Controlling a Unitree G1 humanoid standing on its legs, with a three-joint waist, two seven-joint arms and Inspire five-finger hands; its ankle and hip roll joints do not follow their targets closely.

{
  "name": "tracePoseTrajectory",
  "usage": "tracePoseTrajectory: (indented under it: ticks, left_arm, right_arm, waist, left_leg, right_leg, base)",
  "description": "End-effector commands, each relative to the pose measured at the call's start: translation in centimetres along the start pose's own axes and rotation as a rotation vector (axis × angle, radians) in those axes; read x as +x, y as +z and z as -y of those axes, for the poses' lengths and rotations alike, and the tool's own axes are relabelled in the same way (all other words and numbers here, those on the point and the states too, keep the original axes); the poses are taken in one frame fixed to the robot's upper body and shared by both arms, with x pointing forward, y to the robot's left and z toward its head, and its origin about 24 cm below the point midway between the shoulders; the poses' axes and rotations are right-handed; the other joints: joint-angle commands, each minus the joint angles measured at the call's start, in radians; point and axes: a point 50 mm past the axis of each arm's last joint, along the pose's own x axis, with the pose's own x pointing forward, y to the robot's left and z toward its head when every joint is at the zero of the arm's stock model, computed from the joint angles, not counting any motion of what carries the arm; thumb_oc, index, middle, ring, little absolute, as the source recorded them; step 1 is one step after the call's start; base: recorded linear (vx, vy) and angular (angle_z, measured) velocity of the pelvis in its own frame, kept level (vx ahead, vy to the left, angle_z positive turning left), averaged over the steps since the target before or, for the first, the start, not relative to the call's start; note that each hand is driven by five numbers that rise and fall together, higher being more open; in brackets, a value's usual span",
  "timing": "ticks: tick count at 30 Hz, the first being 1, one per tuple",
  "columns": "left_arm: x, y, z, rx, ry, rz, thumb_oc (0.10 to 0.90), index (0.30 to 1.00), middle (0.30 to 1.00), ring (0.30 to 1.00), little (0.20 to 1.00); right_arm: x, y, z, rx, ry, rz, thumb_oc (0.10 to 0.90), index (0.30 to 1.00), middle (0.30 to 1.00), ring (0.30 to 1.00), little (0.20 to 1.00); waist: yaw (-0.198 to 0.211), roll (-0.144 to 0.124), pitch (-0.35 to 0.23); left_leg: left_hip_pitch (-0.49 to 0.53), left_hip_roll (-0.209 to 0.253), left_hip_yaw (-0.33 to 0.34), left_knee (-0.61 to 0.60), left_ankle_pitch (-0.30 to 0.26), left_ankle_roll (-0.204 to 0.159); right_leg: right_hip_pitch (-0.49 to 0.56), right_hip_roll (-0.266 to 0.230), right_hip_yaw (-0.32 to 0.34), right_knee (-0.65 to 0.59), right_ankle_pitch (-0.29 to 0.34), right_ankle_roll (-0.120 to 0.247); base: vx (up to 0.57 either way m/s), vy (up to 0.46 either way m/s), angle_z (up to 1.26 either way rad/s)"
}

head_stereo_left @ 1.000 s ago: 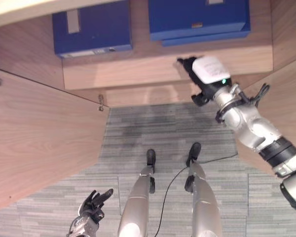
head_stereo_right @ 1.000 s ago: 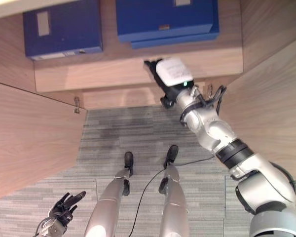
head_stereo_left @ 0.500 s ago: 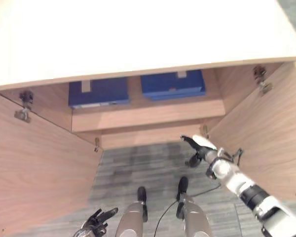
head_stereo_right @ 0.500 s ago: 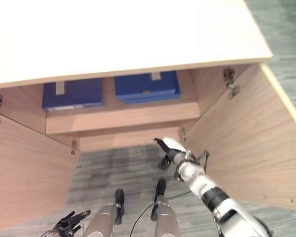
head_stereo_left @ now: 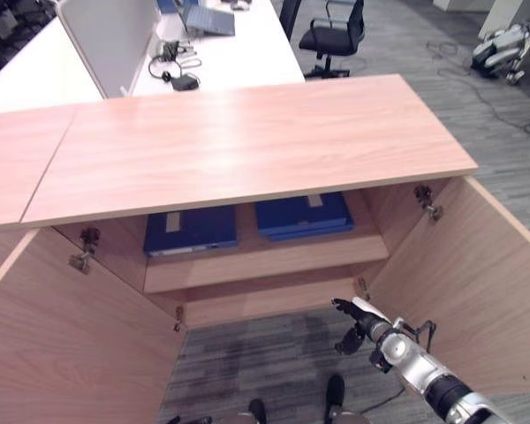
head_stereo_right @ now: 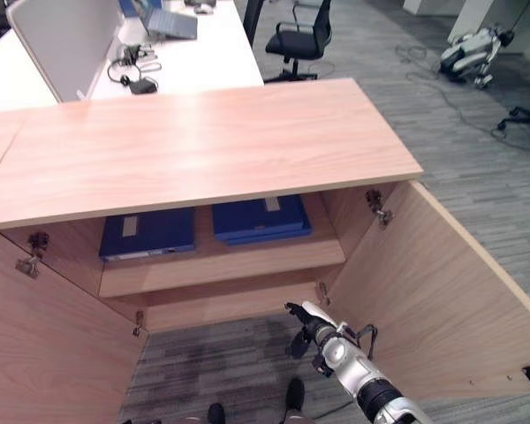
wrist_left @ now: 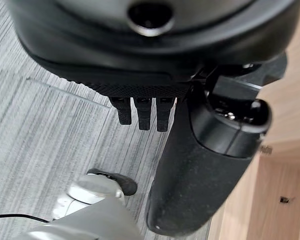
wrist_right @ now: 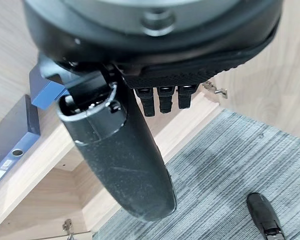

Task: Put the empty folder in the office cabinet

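Cabinet (head_stereo_left: 247, 150): low wooden unit, both doors (head_stereo_right: 442, 291) swung wide, one shelf (head_stereo_right: 221, 265) inside.

Folders: three blue ones lying flat on the shelf: one at left, two stacked at right. I judge one of the right two to be the task's folder, already stowed; I cannot tell from here whether it is empty.

My right robot hand (head_stereo_left: 358, 318): in front of the open cabinet, below the shelf, fingers straight and relaxed, holding nothing.

My left robot hand (wrist_left: 200, 165): low beside the left door, over the carpet (head_stereo_right: 230, 371), fingers relaxed, empty.

Step in hand: placement looks done, arm clear of the shelf. Next move, as I judge it: close the doors, if required, keeping my robot hands off the hinges.
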Motion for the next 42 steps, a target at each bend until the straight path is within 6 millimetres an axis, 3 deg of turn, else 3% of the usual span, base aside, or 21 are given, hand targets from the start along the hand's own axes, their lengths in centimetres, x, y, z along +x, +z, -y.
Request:
tracePoseTrajectory:
  ticks: [1,3,5,6,8,9,11,15,16,18,19,20,21,22,23,25,27,29,38,39,42]
  left_arm:
    - [0.0,0.6,-0.4,0.056,0.005,0.024,0.8,0.9,0.9,0.9,0.9]
    - [0.1,1.4,0.2,0.08,-0.009,0.061,0.8,0.9,0.9,0.9,0.9]
    - [0.0,3.3,2.4,0.13,-0.075,0.156,0.8,0.9,0.9,0.9,0.9]
    - [-0.5,5.9,4.6,0.099,-0.155,0.279,0.8,0.9,0.9,0.9,0.9]
    - [-1.8,8.8,7.1,0.078,-0.268,0.419,0.8,0.9,0.9,0.9,0.9]
    - [-2.9,10.6,8.6,0.059,-0.339,0.503,0.8,0.9,0.9,0.9,0.9]
    - [-8.2,16.3,13.5,0.088,-0.584,0.785,0.8,0.9,0.9,0.9,0.9]
    - [-13.2,20.3,16.9,0.14,-0.722,0.993,0.8,0.9,0.9,0.9,0.9]
    - [-13.2,20.3,17.0,0.14,-0.722,0.994,0.8,0.9,0.9,0.9,0.9]
    - [-16.2,23.1,18.8,0.135,-0.752,1.118,0.8,0.9,0.9,0.9,0.9]
    - [-17.4,24.0,19.3,0.149,-0.759,1.172,0.8,0.9,0.9,0.9,0.9]
    - [-17.5,24.0,19.3,0.149,-0.759,1.172,0.8,0.9,0.9,0.9,0.9]
    - [-19.3,25.4,20.0,0.165,-0.755,1.251,0.8,0.9,0.9,0.9,0.9]
    - [-22.4,27.4,20.9,0.16,-0.743,1.381,0.8,0.9,0.9,0.9,0.9]
    - [-22.4,27.4,20.9,0.16,-0.743,1.381,0.8,0.9,0.9,0.9,0.9]
    - [-25.5,29.1,21.6,0.142,-0.715,1.507,0.8,0.9,0.9,0.9,0.9]
    - [-26.0,29.4,21.7,0.133,-0.707,1.525,0.8,0.9,0.9,0.9,0.9]
    - [-28.0,30.4,21.8,0.111,-0.673,1.606,0.8,0.9,0.9,0.9,0.9]
    - [-32.5,32.3,21.6,-0.025,-0.64,1.746,0.8,0.9,0.9,0.9,0.9]
    - [-33.9,33.0,21.5,-0.089,-0.65,1.766,0.8,0.9,0.9,0.9,0.9]
    - [-34.1,33.3,21.6,-0.117,-0.668,1.748,0.8,0.9,0.9,0.9,0.9]
  right_arm:
    - [0.4,2.8,2.4,0.04,-0.07,0.118,0.8,0.9,0.9,0.9,0.9]
    - [0.4,2.7,2.4,0.049,-0.076,0.116,0.8,0.9,0.9,0.9,0.9]
    - [0.5,2.8,2.3,0.066,-0.086,0.114,0.8,0.9,0.9,0.9,0.9]
    - [0.5,2.8,2.3,0.077,-0.094,0.116,0.8,0.9,0.9,0.9,0.9]
    - [0.4,2.9,2.3,0.086,-0.101,0.12,0.8,0.9,0.9,0.9,0.9]
    - [0.4,2.9,2.4,0.089,-0.107,0.124,0.8,0.9,0.9,0.9,0.9]
    - [0.3,3.6,3.2,0.08,-0.138,0.146,0.8,0.9,0.9,0.9,0.9]
    - [0.2,5.4,4.9,0.064,-0.196,0.206,0.8,0.9,0.9,0.9,0.9]
    - [0.2,5.4,4.9,0.064,-0.196,0.206,0.8,0.9,0.9,0.9,0.9]
    - [0.2,6.9,6.1,0.052,-0.242,0.243,0.8,0.9,0.9,0.9,0.9]
    - [0.2,7.3,6.6,0.051,-0.257,0.255,0.8,0.9,0.9,0.9,0.9]
    - [0.2,7.3,6.6,0.051,-0.257,0.256,0.8,0.9,0.9,0.9,0.9]
    - [0.1,7.8,7.2,0.045,-0.279,0.267,0.8,0.9,0.9,0.9,0.9]
    - [0.3,8.1,8.0,0.049,-0.313,0.267,0.8,0.9,0.9,0.9,0.9]
    - [0.3,8.1,8.0,0.049,-0.313,0.267,0.8,0.9,0.9,0.9,0.9]
    - [0.3,8.7,8.9,0.043,-0.353,0.272,0.8,0.9,0.9,0.9,0.9]
    - [0.3,8.8,9.0,0.043,-0.358,0.274,0.8,0.9,0.9,0.9,0.9]
    - [0.3,9.2,9.3,0.048,-0.377,0.288,0.8,0.9,0.9,0.9,0.9]
    - [0.4,8.7,8.8,0.046,-0.379,0.27,0.8,0.9,0.9,0.9,0.9]
    - [0.3,8.6,9.1,0.047,-0.389,0.266,0.8,0.9,0.9,0.9,0.9]
    - [0.3,8.6,9.3,0.047,-0.393,0.262,0.8,0.9,0.9,0.9,0.9]
  waist:
    - [0.023,-0.012,0.008]
    - [0.022,-0.012,0.009]
    - [0.017,-0.009,0.022]
    - [0.012,-0.001,0.04]
    - [0.003,0.004,0.064]
    - [-0.002,0.006,0.08]
    - [-0.027,0.016,0.137]
    - [-0.049,0.024,0.183]
    - [-0.048,0.024,0.182]
    - [-0.059,0.022,0.198]
    - [-0.062,0.022,0.204]
    - [-0.061,0.022,0.204]
    - [-0.067,0.023,0.209]
    - [-0.072,0.025,0.22]
    - [-0.072,0.025,0.22]
    - [-0.078,0.022,0.241]
    - [-0.08,0.022,0.245]
    - [-0.086,0.016,0.262]
    - [-0.101,0.005,0.273]
    - [-0.105,0.004,0.277]
    - [-0.107,0.005,0.283]
  left_leg:
    - [0.011,-0.008,-0.034,0.048,-0.137,0.004]
    - [0.015,-0.008,-0.036,0.039,-0.133,0.003]
    - [0.006,-0.006,-0.039,0.042,-0.128,0.0]
    - [-0.005,0.001,-0.042,0.051,-0.131,-0.003]
    - [-0.028,0.004,-0.047,0.062,-0.129,-0.004]
    - [-0.046,0.007,-0.05,0.072,-0.129,-0.005]
    - [-0.124,0.011,-0.058,0.112,-0.126,-0.005]
    - [-0.206,0.019,-0.054,0.141,-0.116,-0.008]
    - [-0.208,0.019,-0.054,0.142,-0.117,-0.008]
    - [-0.255,0.023,-0.051,0.145,-0.102,-0.011]
    - [-0.266,0.023,-0.05,0.142,-0.098,-0.012]
    - [-0.266,0.023,-0.05,0.142,-0.098,-0.012]
    - [-0.285,0.024,-0.05,0.135,-0.088,-0.015]
    - [-0.305,0.027,-0.056,0.116,-0.071,-0.022]
    - [-0.305,0.027,-0.056,0.116,-0.071,-0.022]
    - [-0.329,0.032,-0.063,0.1,-0.053,-0.031]
    - [-0.333,0.033,-0.063,0.099,-0.052,-0.032]
    - [-0.349,0.039,-0.066,0.092,-0.043,-0.038]
    - [-0.351,0.043,-0.065,0.066,-0.034,-0.048]
    - [-0.35,0.038,-0.065,0.07,-0.039,-0.048]
    - [-0.354,0.036,-0.065,0.073,-0.04,-0.047]
  right_leg:
    - [0.014,-0.011,-0.018,0.062,-0.119,0.07]
    - [0.014,-0.011,-0.02,0.064,-0.12,0.07]
    - [0.008,-0.01,-0.021,0.069,-0.121,0.069]
    - [0.001,-0.005,-0.02,0.074,-0.123,0.066]
    - [-0.017,-0.004,-0.021,0.082,-0.125,0.063]
    - [-0.029,-0.005,-0.022,0.089,-0.126,0.061]
    - [-0.101,-0.004,-0.011,0.128,-0.125,0.053]
    - [-0.199,-0.004,0.001,0.173,-0.126,0.045]
    - [-0.201,-0.004,0.001,0.174,-0.126,0.045]
    - [-0.253,-0.003,0.008,0.186,-0.128,0.041]
    - [-0.266,-0.001,0.01,0.188,-0.129,0.041]
    - [-0.267,-0.001,0.01,0.189,-0.129,0.041]
    - [-0.286,0.0,0.012,0.189,-0.129,0.04]
    - [-0.312,0.003,0.008,0.188,-0.13,0.039]
    - [-0.312,0.003,0.008,0.188,-0.13,0.039]
    - [-0.343,0.009,0.006,0.19,-0.131,0.037]
    - [-0.348,0.01,0.006,0.191,-0.131,0.037]
    - [-0.368,0.014,0.003,0.193,-0.131,0.037]
    - [-0.377,0.018,0.002,0.183,-0.123,0.039]
    - [-0.377,0.017,0.006,0.182,-0.121,0.04]
    - [-0.379,0.015,0.007,0.181,-0.118,0.04]
  base:
    - [0.08,-0.03,0.03]
    - [0.04,-0.023,-0.01]
    - [0.01,-0.041,0.05]
    - [-0.01,-0.061,0.12]
    - [-0.04,-0.065,0.24]
    - [-0.13,-0.069,0.23]
    - [-0.18,-0.064,0.05]
    - [-0.11,-0.026,0.03]
    - [-0.06,-0.026,-0.09]
    - [-0.07,-0.039,-0.09]
    - [-0.04,-0.03,-0.1]
    - [-0.01,-0.045,-0.14]
    - [0.01,-0.093,-0.09]
    - [0.01,-0.093,-0.05]
    - [0.02,-0.099,-0.01]
    - [-0.01,-0.086,-0.04]
    - [0.0,-0.046,-0.03]
    - [-0.01,-0.067,-0.02]
    - [0.0,-0.019,0.0]
    - [0.0,0.0,0.0]
    - [0.0,0.0,0.0]
